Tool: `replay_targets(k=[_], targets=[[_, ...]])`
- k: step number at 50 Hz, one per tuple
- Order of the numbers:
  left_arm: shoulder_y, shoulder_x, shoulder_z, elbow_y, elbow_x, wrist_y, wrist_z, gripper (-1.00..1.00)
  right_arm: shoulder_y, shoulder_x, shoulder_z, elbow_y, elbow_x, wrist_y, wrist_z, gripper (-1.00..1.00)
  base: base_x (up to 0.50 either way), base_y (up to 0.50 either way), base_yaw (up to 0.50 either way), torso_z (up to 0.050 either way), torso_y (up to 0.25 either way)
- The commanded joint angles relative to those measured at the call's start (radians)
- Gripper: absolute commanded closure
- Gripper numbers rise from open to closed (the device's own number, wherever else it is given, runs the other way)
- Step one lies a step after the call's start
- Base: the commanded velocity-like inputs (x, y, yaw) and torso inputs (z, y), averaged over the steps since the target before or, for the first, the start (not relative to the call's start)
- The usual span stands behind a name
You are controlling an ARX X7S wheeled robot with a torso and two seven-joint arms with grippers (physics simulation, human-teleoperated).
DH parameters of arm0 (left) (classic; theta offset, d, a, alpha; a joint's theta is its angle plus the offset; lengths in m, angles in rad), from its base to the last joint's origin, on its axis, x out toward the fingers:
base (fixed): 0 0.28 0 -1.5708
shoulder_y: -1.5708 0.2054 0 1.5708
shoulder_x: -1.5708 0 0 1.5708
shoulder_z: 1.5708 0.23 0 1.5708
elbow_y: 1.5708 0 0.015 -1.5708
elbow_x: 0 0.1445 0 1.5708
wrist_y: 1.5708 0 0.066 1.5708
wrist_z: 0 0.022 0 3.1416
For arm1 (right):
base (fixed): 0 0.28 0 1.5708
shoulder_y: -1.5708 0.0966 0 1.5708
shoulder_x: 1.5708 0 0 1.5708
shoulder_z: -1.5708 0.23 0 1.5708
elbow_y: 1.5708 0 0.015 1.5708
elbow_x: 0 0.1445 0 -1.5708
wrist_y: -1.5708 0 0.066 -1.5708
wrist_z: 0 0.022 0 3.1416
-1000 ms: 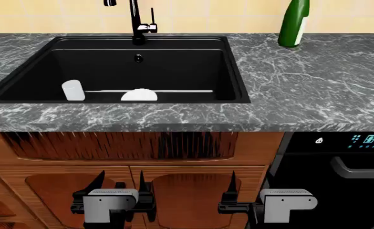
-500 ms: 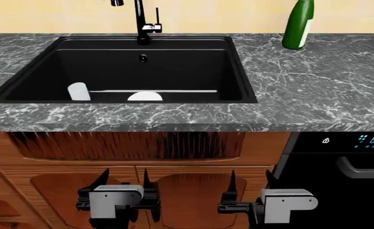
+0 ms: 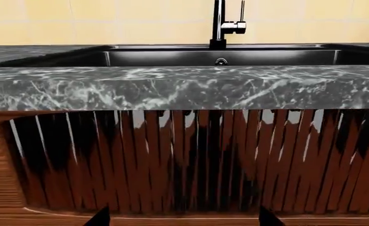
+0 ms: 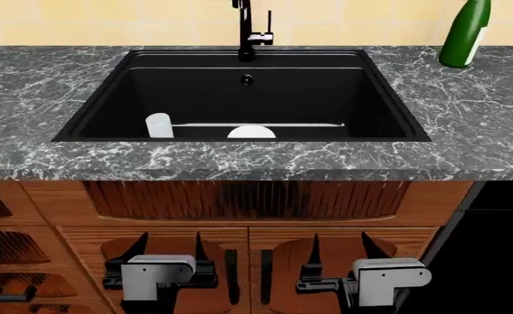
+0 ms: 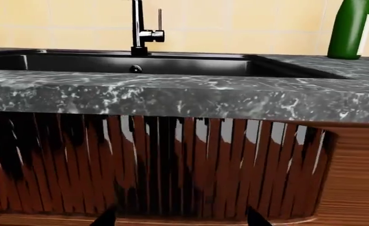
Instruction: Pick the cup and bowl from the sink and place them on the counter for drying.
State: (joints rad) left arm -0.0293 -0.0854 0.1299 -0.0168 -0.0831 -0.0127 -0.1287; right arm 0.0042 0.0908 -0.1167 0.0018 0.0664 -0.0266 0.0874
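Your left gripper (image 4: 167, 246) and right gripper (image 4: 339, 246) hang spread and empty below the dark grey marble counter (image 4: 29, 85); the small white cylindrical cup (image 4: 159, 125) and white round bowl (image 4: 251, 132) both wait in the black rectangular sink (image 4: 379, 98).

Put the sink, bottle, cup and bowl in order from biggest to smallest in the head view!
1. sink
2. green bottle, partly cut off
3. cup and bowl: unsure, the bowl is half hidden.
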Motion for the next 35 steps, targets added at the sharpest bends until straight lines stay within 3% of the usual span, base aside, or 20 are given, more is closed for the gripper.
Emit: replay_targets(k=[1, 9, 13, 35], targets=[[-0.005, -0.01, 0.018, -0.001, -0.021, -0.005, -0.011, -1.0, 0.001, 0.014, -0.017, -0.001, 0.009, 0.002, 0.017, -1.0, 0.0, 0.5, 0.0, 0.0, 0.0], [0.003, -0.029, 0.014, 0.001, -0.028, 0.008, -0.026, -1.0, 0.002, 0.022, -0.028, -0.001, 0.011, 0.004, 0.027, -1.0, 0.0, 0.49, 0.0, 0.0, 0.0], [0.009, -0.035, -0.008, 0.003, -0.052, 0.021, -0.033, -1.0, 0.002, 0.025, -0.029, 0.0, 0.017, 0.002, 0.032, -1.0, 0.0, 0.01, 0.0, 0.0, 0.0], [-0.012, -0.04, 0.045, -0.001, -0.045, 0.029, -0.047, -1.0, 0.003, 0.038, -0.043, 0.002, 0.045, -0.005, 0.053, -1.0, 0.0, 0.0, 0.0, 0.05, 0.0]])
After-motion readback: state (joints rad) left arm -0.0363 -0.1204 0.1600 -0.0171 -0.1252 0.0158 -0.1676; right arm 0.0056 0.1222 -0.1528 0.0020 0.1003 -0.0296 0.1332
